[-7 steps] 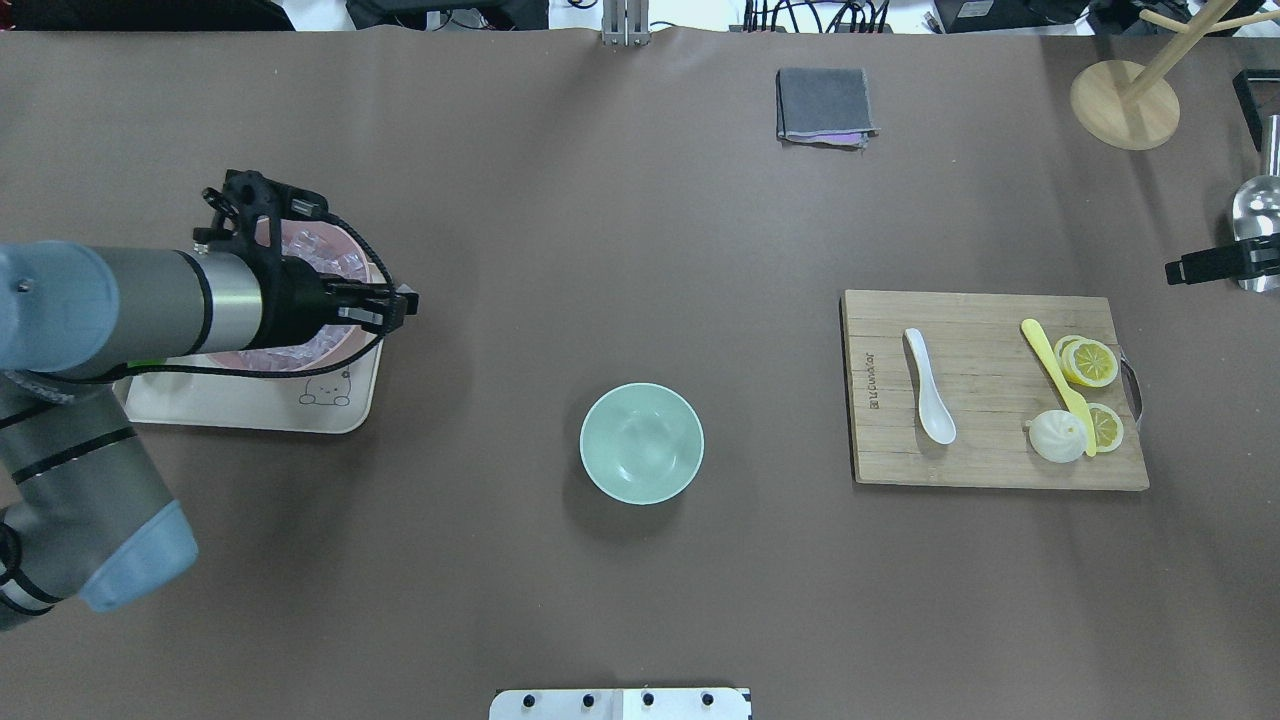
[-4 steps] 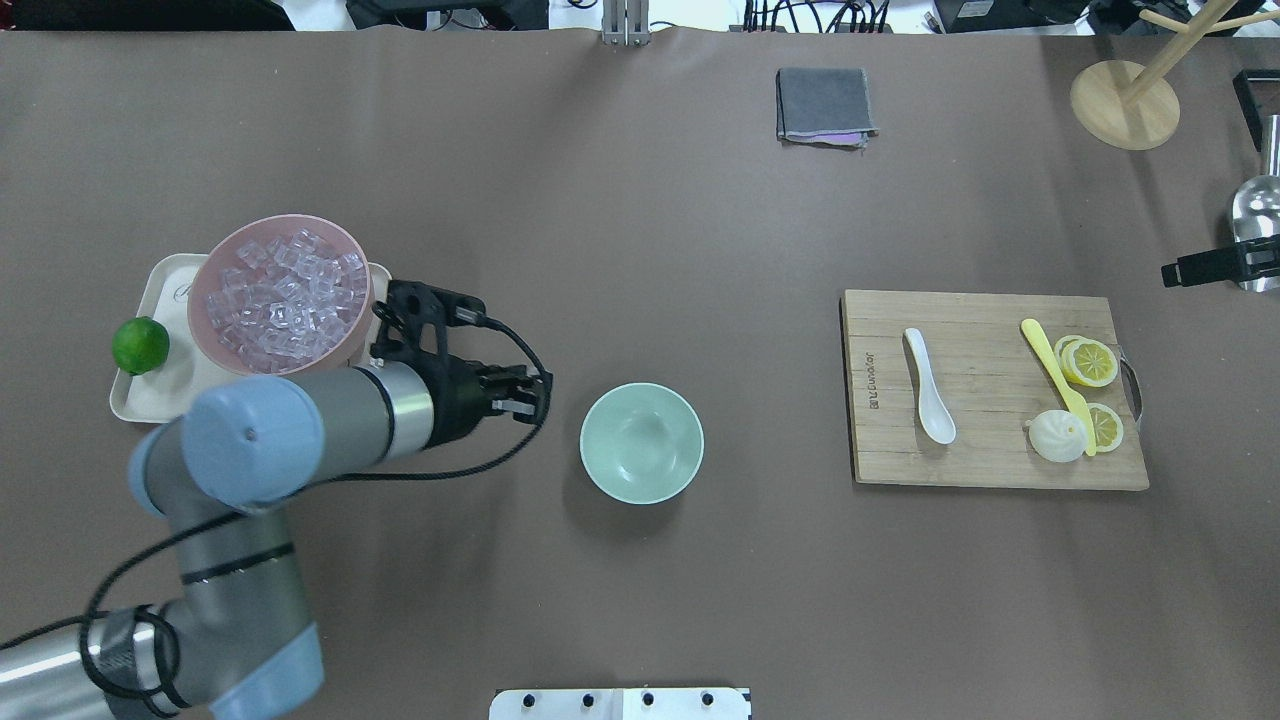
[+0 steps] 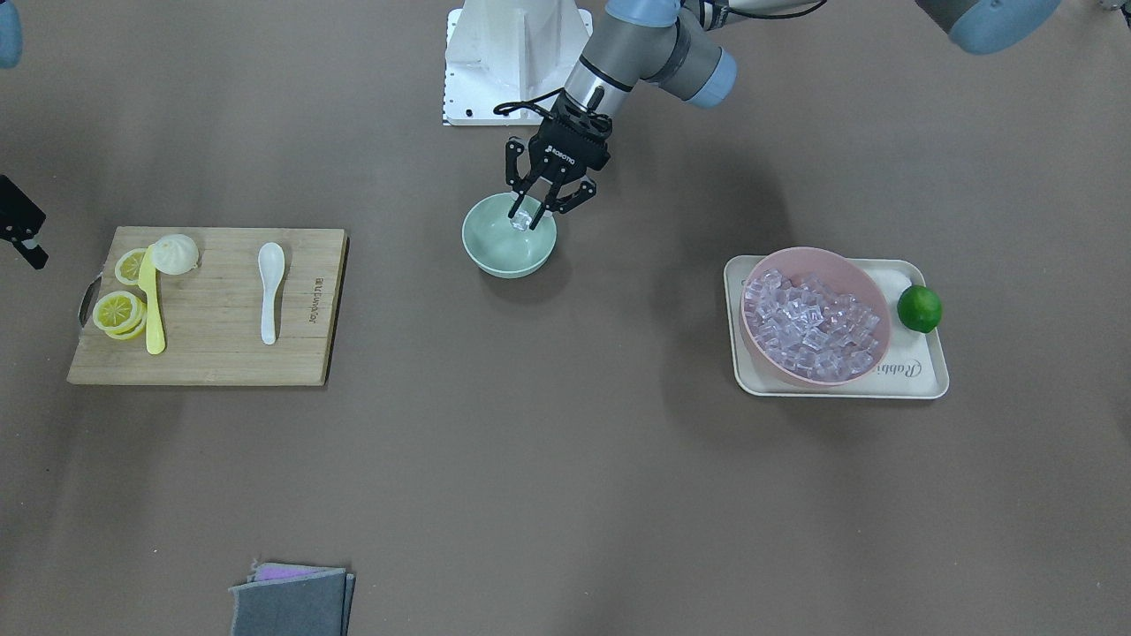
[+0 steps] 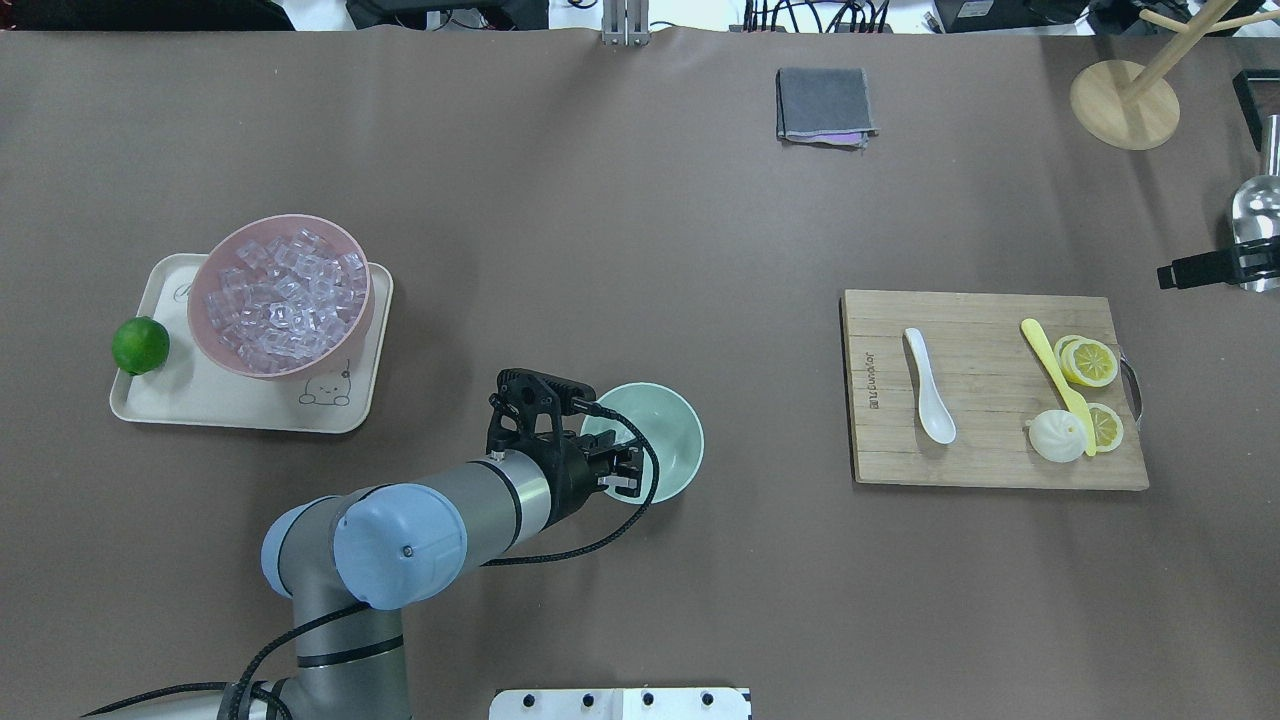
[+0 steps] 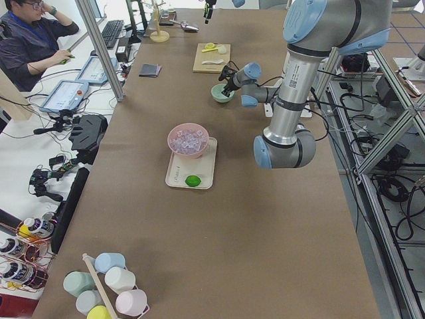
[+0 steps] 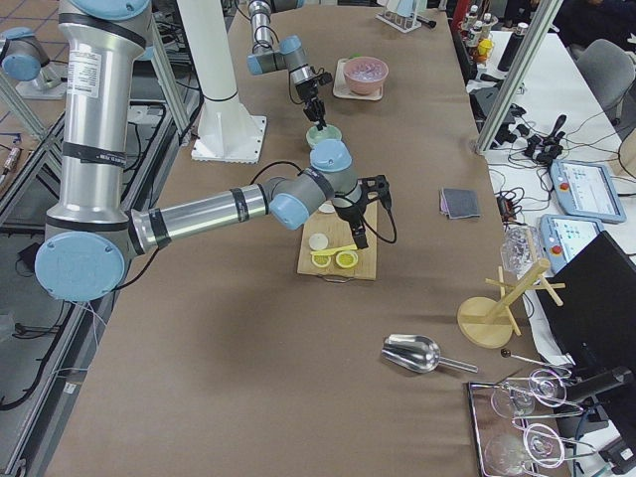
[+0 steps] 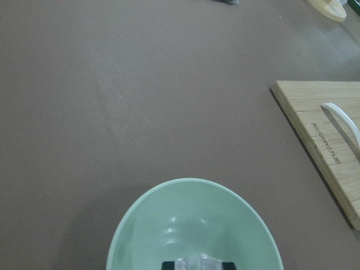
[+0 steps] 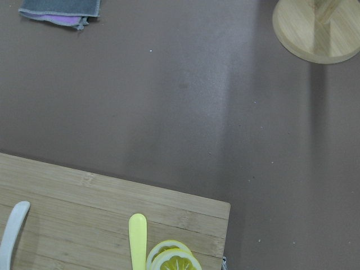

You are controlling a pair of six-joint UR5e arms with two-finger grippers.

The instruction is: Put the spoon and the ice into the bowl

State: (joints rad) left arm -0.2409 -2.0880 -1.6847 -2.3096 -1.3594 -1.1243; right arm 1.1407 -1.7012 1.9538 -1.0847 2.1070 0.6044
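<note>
- Above the near-left edge of the small round mint-green bowl [image 3: 508,256], your left gripper [image 3: 534,215] pinches one clear ice cube [image 7: 197,262].
- The white ceramic spoon [image 4: 928,385] lies on the wooden cutting board [image 4: 990,460], well right of the bowl.
- Right gripper [image 4: 1172,273]: its fingers stand wide open.

ice [image 7: 197,263] cropped below, spoon [image 8: 12,235] cut off

bowl [image 3: 504,261]: left claw [image 3: 527,218] over mouth | spoon [image 3: 269,287]: clear above; yellow knife [image 3: 152,305] well apart

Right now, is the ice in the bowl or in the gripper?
In the gripper: the left gripper is shut on the ice above the bowl; the wrist view shows it clamped.
</note>
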